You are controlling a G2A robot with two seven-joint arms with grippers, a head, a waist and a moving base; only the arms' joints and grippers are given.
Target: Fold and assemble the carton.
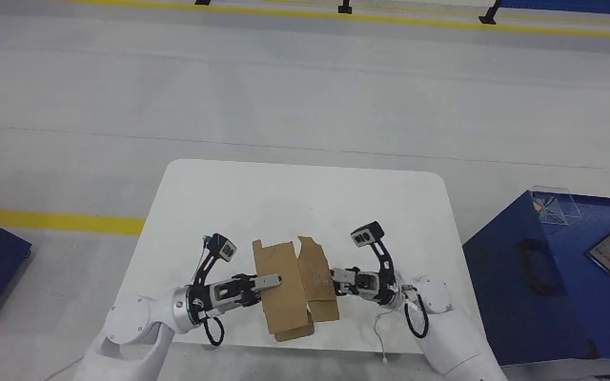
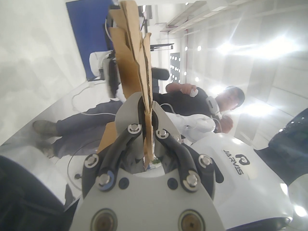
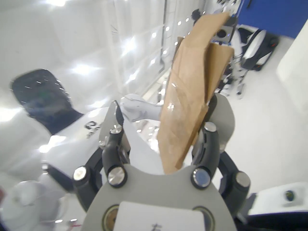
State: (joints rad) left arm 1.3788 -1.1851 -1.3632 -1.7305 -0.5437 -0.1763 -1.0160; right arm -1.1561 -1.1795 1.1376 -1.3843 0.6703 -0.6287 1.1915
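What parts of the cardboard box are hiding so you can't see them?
Top view: the carton covers its own underside, so whether it touches the table is unclear.
Left wrist view: the carton is edge-on, and the fingers of the left gripper cover the pinched edge.
Right wrist view: the carton, standing in the right gripper, shows one face; the other is turned away.

White worktop (image 1: pixel 295 205), rounded corners, on pale grey floor (image 1: pixel 286 86). Yellow line (image 1: pixel 67 222) on floor off worktop's left side; second yellow line (image 1: pixel 286 14) far across floor. Blue cabinet (image 1: pixel 534 286) near worktop's right side — clear box (image 1: pixel 556 204) on its top.
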